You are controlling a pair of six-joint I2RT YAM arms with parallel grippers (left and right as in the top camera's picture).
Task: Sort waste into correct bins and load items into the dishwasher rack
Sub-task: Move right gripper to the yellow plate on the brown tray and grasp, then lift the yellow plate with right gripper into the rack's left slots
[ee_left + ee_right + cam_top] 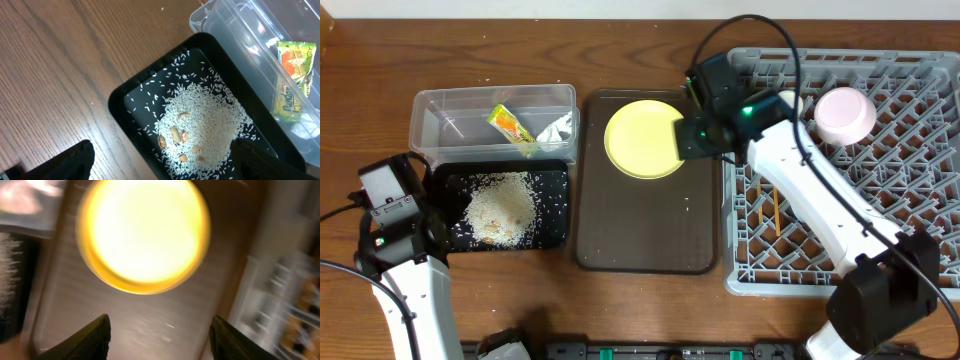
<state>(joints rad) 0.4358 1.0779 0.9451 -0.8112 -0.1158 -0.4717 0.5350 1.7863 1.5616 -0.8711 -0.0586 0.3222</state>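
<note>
Left of the brown serving tray's (pixel 645 235) near end, the left hand (pixel 165 160) hangs spread and empty over the black tray (pixel 125 100) of rice (pixel 210 120), well apart from the yellow plate (pixel 642 140). The plate lies flat on the serving tray's far end. The right hand (pixel 162 330), fingers wide apart and holding nothing, sits at the tray's right edge beside the plate's rim, so it is clearly the nearer one. The round plate has no long axis to square up to, and the dishwasher rack (pixel 920 170) stands just right of the tray, so a rim grasp from that side looks likely.
</note>
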